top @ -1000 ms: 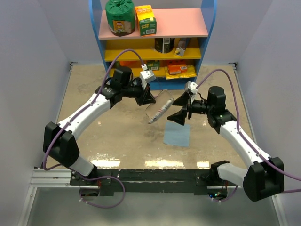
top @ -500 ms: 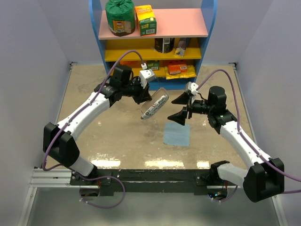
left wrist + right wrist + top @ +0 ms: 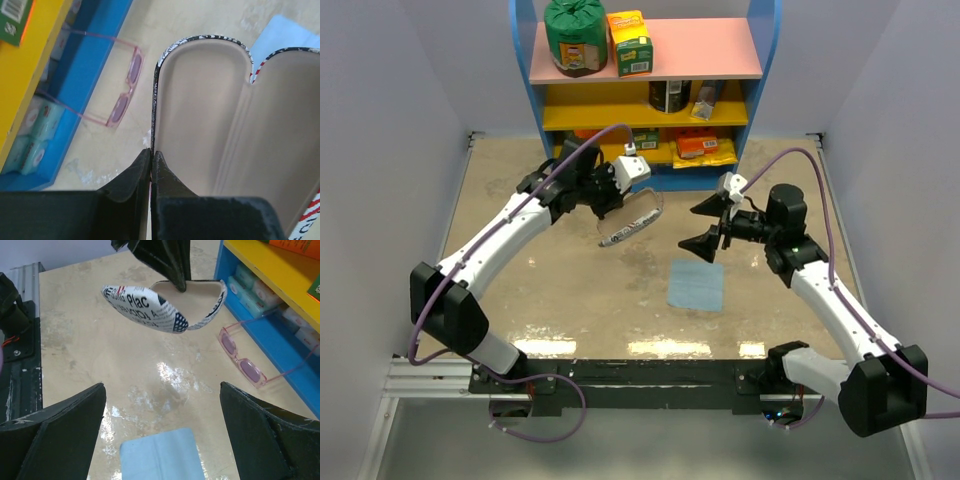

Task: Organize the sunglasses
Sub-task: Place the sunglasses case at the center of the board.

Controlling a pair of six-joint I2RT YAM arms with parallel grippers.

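From above, the left fingers (image 3: 611, 198) pinch the rim of an open printed pouch (image 3: 632, 224), held above the bench (image 3: 520, 270) just in front of the shelf (image 3: 650, 105). The right fingers (image 3: 704, 208) are spread wide with nothing between them, also in front of the shelf. A blue cloth (image 3: 697, 285) lies farther out from the shelf.

In the left wrist view, the fingers are closed tight on the pouch's edge, with its beige lining showing. The sunglasses (image 3: 125, 92) lie on the bench just beside the shelf's blue base, arms unfolded toward it.

In the right wrist view, the wide fingers frame the hanging pouch and the sunglasses at the shelf's foot.
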